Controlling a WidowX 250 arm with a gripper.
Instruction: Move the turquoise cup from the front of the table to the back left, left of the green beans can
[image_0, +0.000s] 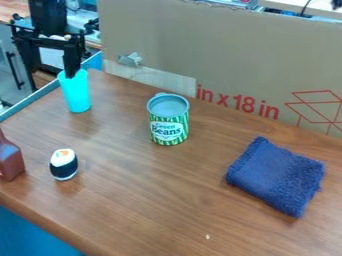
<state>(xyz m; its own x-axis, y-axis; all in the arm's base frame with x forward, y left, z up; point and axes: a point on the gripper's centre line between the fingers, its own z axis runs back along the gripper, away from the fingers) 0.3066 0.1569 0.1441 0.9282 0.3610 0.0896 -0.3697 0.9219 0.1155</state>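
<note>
At the far left, the black gripper (51, 83) has fingers wide apart, clamping nothing; one is at the rim of the turquoise cup (76, 95). The contents of the central striped can (168, 120) I cannot tell.

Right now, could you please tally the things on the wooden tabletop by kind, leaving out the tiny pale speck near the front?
Cyan cup: 1
Green beans can: 1
Toy sushi roll: 1
Reddish-brown bottle: 1
Blue cloth: 1
Total: 5
</note>
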